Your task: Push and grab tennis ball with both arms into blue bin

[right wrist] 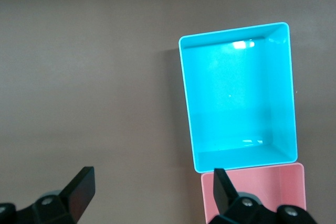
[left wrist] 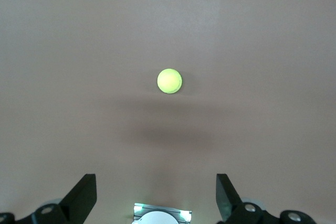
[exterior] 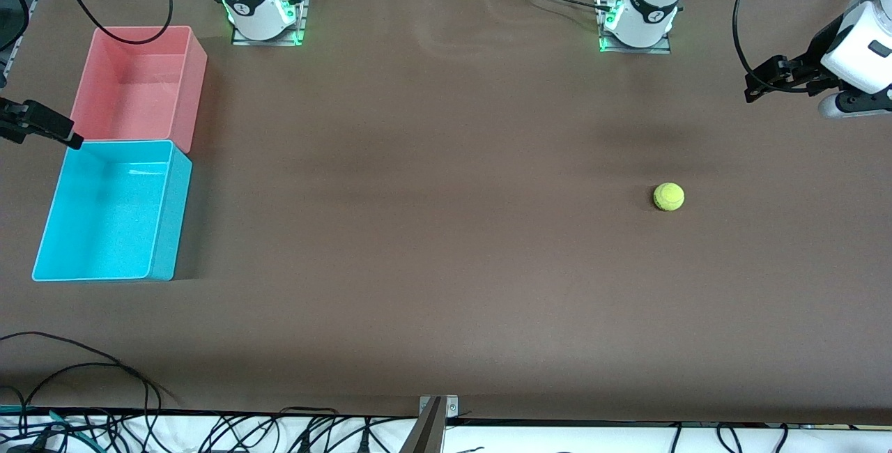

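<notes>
The yellow-green tennis ball (exterior: 668, 196) lies on the brown table toward the left arm's end, and also shows in the left wrist view, tennis ball (left wrist: 169, 81), well clear of the fingers. My left gripper (exterior: 766, 81) hangs open and empty in the air over that end of the table; in its own view the left gripper (left wrist: 155, 180) has its jaws wide apart. The blue bin (exterior: 104, 219) stands empty at the right arm's end. My right gripper (exterior: 49, 131) hovers open by the bins' outer side. In the right wrist view, the right gripper (right wrist: 152, 174) shows spread jaws and the blue bin (right wrist: 236, 103) below.
A pink bin (exterior: 136, 83) of the same shape touches the blue bin, farther from the front camera; the pink bin (right wrist: 262, 190) also shows in the right wrist view. Black cables (exterior: 83, 376) and a metal bracket (exterior: 435, 421) line the table's near edge.
</notes>
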### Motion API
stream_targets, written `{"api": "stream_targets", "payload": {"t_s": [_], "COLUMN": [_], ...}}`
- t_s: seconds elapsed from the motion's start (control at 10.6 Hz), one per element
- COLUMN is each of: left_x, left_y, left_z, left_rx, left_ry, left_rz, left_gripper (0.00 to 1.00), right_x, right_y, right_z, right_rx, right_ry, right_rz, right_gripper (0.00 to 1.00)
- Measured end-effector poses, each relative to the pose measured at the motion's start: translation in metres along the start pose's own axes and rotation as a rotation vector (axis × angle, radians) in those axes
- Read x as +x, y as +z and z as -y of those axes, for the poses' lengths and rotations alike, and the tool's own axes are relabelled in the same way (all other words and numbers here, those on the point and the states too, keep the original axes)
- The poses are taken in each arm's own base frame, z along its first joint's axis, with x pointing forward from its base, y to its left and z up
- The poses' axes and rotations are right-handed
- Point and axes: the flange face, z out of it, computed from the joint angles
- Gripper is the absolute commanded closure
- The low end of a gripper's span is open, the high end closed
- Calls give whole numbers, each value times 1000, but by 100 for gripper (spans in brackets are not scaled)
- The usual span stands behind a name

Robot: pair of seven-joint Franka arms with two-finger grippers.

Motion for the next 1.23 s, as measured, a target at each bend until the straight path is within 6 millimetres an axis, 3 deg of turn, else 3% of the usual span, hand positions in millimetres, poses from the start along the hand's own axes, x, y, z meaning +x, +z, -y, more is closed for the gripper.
{"api": "stream_targets", "payload": {"t_s": [0.38, 0.85, 1.23], "left_x": [1, 1, 0], "left_y": [-2, -2, -2], "left_z": [-4, -5, -10], "left_rx": [0, 1, 2], "left_ry": [8, 10, 18], "left_rz": [-4, -5, -6], "left_gripper": [0, 0, 0], "right_x": [0, -1, -1], "right_y": [0, -1, -1], "right_z": [-1, -24, -26], "right_rx": [7, 34, 56], "right_ry": [3, 17, 16], "right_rz": [2, -2, -4], "right_gripper": [0, 0, 0]}}
